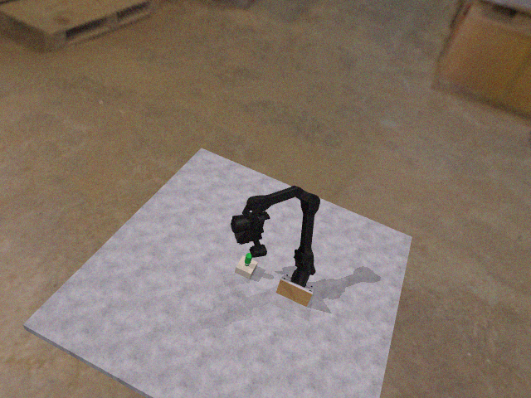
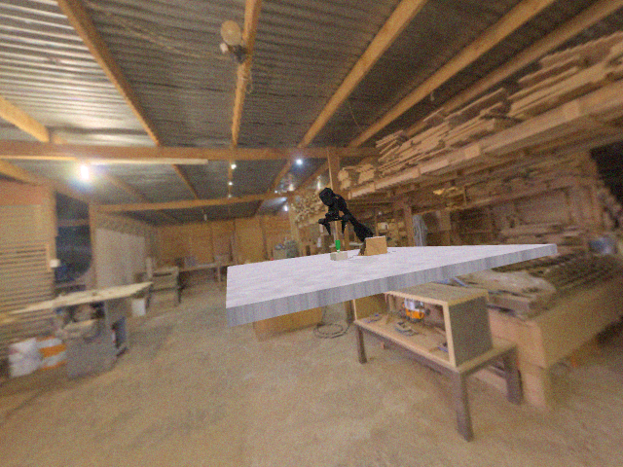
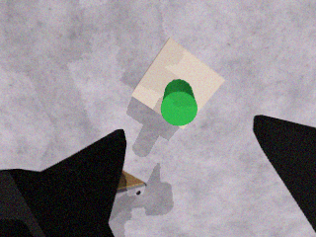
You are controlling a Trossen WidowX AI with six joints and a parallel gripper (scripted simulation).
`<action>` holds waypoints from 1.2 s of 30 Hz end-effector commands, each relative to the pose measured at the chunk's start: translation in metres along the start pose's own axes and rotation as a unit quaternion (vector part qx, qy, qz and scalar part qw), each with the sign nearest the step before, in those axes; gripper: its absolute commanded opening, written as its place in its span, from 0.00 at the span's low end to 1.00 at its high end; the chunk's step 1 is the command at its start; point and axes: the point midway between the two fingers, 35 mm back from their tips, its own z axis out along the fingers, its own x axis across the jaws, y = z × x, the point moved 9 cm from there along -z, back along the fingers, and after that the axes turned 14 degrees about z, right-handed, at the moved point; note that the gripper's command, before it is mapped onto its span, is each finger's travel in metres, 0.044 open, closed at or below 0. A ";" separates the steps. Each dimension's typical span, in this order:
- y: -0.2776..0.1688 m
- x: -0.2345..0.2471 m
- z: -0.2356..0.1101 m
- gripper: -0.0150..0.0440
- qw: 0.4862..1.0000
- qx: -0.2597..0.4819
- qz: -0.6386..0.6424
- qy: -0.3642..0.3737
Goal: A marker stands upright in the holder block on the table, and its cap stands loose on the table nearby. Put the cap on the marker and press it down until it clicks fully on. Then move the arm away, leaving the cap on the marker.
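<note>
The green cap [image 1: 248,258] [image 2: 338,244] [image 3: 179,109] stands upright on top of the marker, over the pale holder block [image 1: 244,269] [image 2: 339,256] [image 3: 198,74]. A small part of the marker shows just below the cap in the top view; its body is otherwise hidden. Whether the cap is seated fully I cannot tell. My gripper [image 2: 336,232] [image 3: 188,129] is open and empty, above the cap. In the wrist view one finger is on each side, well apart from the cap.
The light grey table top [image 1: 141,278] [image 2: 281,281] carries the holder block and the arm's base. A wooden block [image 1: 294,292] [image 2: 375,245] [image 3: 131,181] is at the arm's base, a short way from the holder. The arm's shadow falls across the table.
</note>
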 end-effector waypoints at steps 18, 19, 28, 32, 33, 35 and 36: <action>-0.001 0.003 0.006 0.25 0.933 0.001 0.360 0.000; -0.001 0.003 0.006 0.25 0.933 0.001 0.360 0.000; -0.001 0.003 0.009 0.25 0.933 0.001 0.360 0.000; -0.001 0.003 0.015 0.25 0.933 0.001 0.360 0.000; -0.001 0.003 0.016 0.25 0.933 0.001 0.360 0.000; -0.001 0.003 0.019 0.25 0.933 0.001 0.360 0.000; -0.001 0.003 0.020 0.25 0.933 0.001 0.360 0.000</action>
